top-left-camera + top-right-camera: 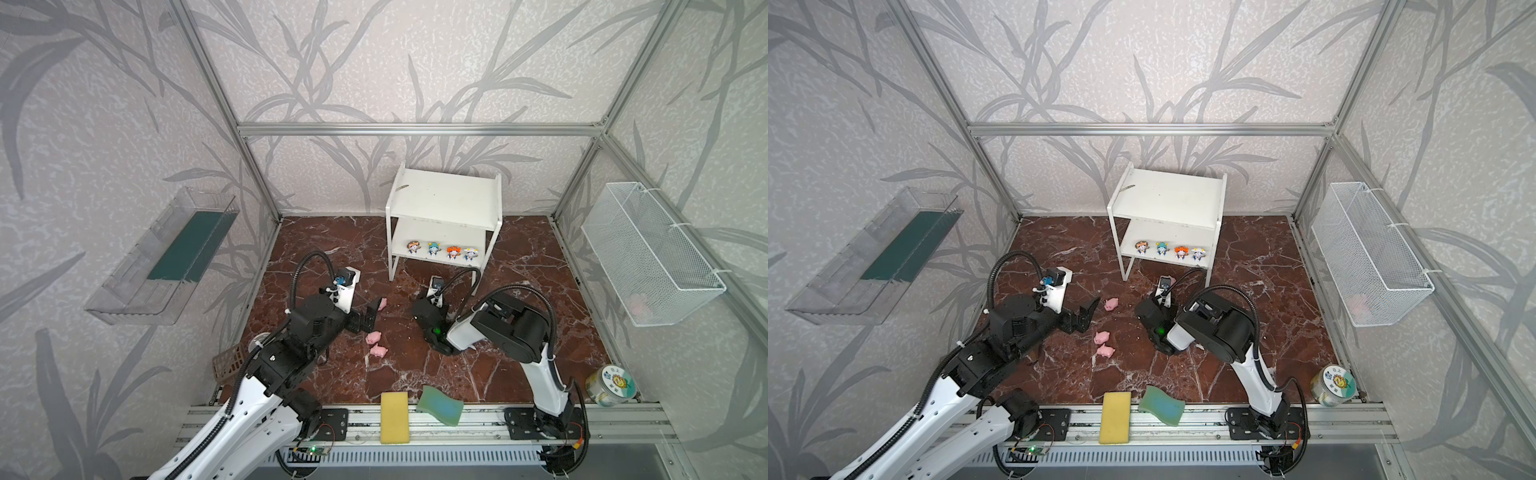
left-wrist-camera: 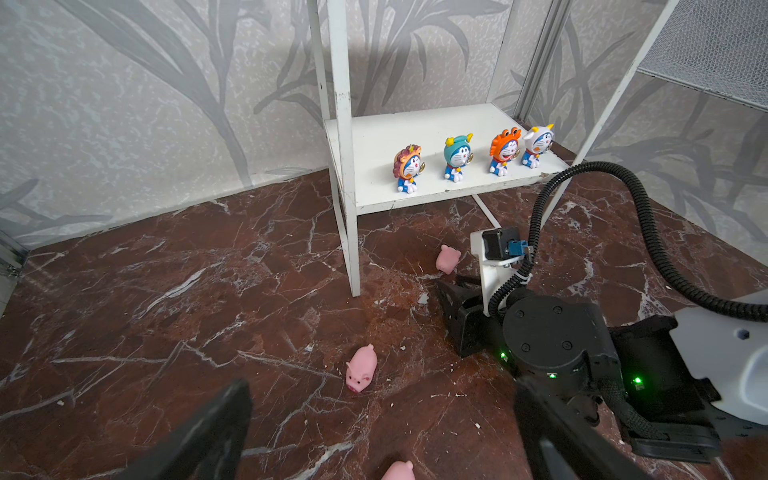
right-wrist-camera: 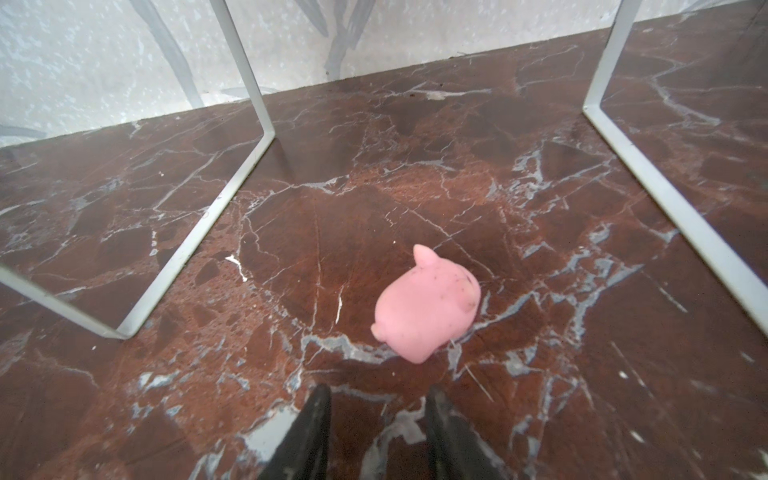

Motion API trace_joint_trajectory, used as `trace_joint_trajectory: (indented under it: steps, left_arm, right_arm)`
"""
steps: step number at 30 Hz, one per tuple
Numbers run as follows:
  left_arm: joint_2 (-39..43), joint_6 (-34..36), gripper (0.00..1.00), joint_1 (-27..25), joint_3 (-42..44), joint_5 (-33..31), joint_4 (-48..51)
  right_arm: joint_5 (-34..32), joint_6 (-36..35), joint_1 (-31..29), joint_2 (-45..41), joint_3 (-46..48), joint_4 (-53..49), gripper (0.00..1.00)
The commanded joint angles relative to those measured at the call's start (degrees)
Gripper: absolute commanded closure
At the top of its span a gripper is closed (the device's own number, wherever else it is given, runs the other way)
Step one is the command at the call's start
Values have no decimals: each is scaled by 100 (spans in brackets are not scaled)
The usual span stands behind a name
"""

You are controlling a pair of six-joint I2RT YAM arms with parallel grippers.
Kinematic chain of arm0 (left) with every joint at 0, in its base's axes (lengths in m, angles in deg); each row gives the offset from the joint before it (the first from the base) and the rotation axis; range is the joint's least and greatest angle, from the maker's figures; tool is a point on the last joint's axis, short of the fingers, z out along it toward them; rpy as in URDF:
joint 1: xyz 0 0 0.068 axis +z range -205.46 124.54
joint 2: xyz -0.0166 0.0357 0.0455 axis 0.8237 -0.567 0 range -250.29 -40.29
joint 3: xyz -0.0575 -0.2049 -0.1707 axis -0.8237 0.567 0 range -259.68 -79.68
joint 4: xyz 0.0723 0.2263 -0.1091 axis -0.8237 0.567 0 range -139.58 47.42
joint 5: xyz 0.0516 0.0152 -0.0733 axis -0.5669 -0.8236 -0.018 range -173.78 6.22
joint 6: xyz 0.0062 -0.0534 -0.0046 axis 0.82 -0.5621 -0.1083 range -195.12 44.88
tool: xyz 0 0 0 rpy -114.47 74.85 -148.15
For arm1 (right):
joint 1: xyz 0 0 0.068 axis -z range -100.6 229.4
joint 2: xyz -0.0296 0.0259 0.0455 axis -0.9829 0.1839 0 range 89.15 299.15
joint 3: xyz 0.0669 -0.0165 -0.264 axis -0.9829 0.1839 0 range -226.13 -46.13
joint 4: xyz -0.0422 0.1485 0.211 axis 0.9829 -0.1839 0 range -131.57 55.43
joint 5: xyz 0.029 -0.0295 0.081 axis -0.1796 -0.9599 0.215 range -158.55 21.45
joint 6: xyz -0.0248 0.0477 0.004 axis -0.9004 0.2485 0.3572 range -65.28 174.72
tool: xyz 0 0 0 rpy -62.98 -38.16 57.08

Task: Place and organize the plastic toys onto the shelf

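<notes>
As Doraemon figurines (image 2: 457, 160) line shelf's (image 2: 382, 137) lower board, right claw (image 3: 378, 390), apart, aims at pink pig (image 3: 428, 307) before shelf; left claw (image 2: 382, 403) apart.

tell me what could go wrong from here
1. The pig lies ahead of the open right hand, not inside it; closing now might miss or push it in under the shelf.
2. The four figurines stand near the front edge of the lower board; placing pigs there could topple them.
3. The open left hand sits close to the right arm; they might collide.
</notes>
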Motion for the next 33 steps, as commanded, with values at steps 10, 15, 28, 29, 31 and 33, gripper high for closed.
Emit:
trace_joint_trajectory:
  steps: [10,15,28,29,31,33]
  left_arm:
    - [63,-127,1,-95,76,22,-100]
    - [65,-138,1,-109,67,-14,-110]
    - [-689,-411,1,-264,297,767,-788]
    - [-757,-450,1,-322,355,769,-896]
    - [-895,-480,1,-472,447,719,-1110]
    - [-1069,-453,1,-625,548,605,-1363]
  right_arm:
    - [-14,-1017,-203,413,411,1399,88]
    - [251,-1463,-534,-97,1207,1906,90]
    - [1819,-861,-1058,-3752,3395,-606,92]
    - [2014,-954,-1044,-3944,3453,-778,92]
    - [2383,-1135,-957,-4296,3485,-1093,92]
    - [2622,-1089,-838,-4571,3447,-1621,89]
